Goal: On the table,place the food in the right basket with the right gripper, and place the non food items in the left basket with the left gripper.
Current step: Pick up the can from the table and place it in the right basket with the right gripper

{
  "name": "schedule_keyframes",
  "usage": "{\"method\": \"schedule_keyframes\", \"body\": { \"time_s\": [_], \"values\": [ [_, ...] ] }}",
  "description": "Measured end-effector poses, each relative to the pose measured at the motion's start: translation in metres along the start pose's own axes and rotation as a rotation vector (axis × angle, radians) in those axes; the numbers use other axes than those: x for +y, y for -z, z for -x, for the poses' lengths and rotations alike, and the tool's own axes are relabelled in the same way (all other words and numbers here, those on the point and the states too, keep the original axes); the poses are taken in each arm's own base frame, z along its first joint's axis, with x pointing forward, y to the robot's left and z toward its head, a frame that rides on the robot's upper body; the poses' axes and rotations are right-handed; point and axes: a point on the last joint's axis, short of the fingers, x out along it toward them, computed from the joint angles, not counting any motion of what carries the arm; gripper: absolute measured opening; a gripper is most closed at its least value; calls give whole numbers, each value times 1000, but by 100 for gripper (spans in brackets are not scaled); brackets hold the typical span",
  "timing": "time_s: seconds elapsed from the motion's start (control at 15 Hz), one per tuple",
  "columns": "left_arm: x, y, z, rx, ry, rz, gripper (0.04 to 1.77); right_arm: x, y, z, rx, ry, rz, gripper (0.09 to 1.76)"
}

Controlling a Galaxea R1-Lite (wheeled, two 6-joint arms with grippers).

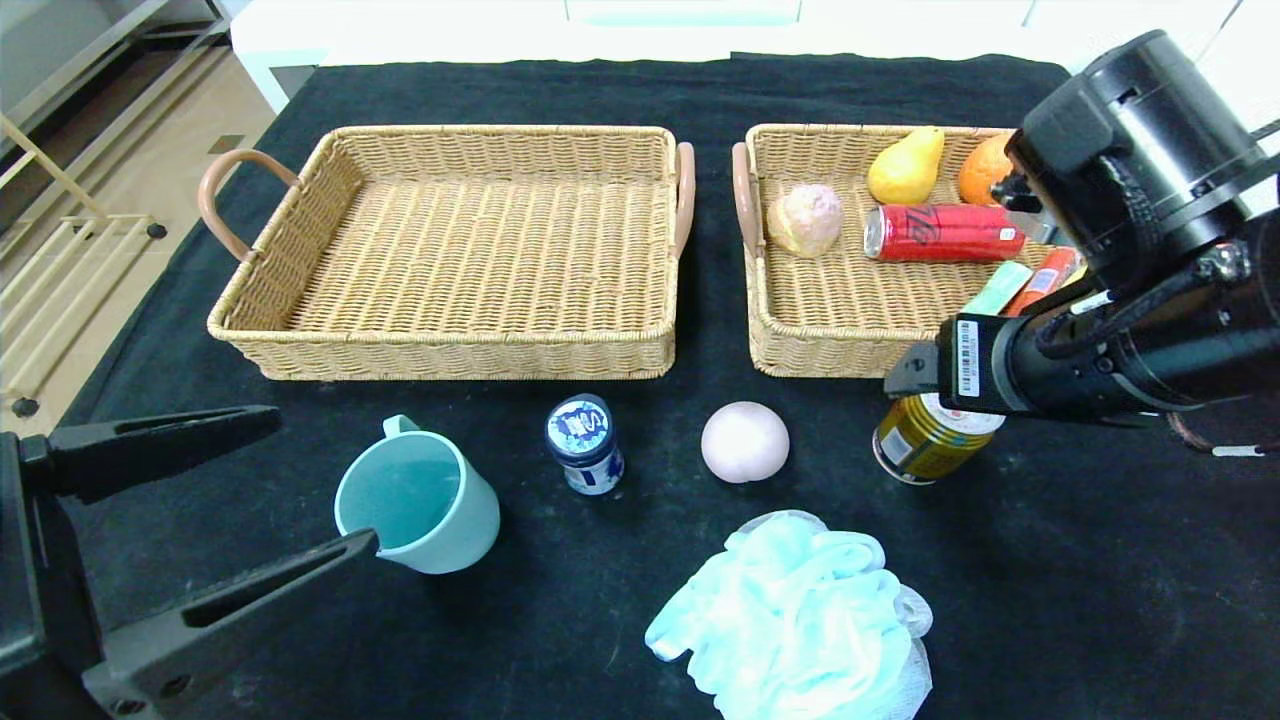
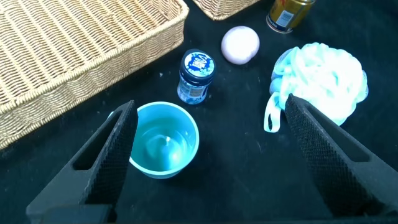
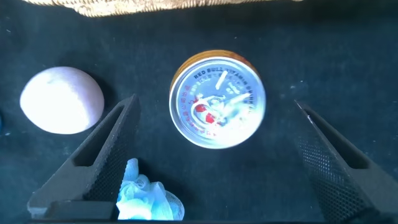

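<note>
My right gripper (image 3: 214, 106) is open and hovers right above the upright gold drink can (image 1: 925, 440), whose silver top (image 3: 217, 99) lies between the fingers in the right wrist view. My left gripper (image 1: 318, 482) is open and empty at the front left, beside the teal mug (image 1: 415, 500). The mug (image 2: 163, 140) sits just inside its left finger (image 2: 118, 143). A blue-lidded jar (image 1: 585, 445), a pale pink ball (image 1: 745, 440) and a light blue bath pouf (image 1: 795, 610) lie on the black cloth. The left basket (image 1: 440, 340) is empty.
The right basket (image 1: 800, 350) holds a pear (image 1: 905, 168), an orange (image 1: 985, 168), a red can (image 1: 945, 232), a pink bun-like lump (image 1: 805, 220) and two small packets (image 1: 1020, 285). The right arm hides that basket's right part. The table's left edge drops to the floor.
</note>
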Motion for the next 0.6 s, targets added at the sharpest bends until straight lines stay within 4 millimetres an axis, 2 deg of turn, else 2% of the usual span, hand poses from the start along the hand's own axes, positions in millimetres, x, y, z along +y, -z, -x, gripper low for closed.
{"method": "schedule_keyframes", "body": {
  "time_s": [0.6],
  "values": [
    [0, 0, 1, -4, 0, -3, 172, 3, 2, -23, 36, 46, -27, 170]
  ]
}}
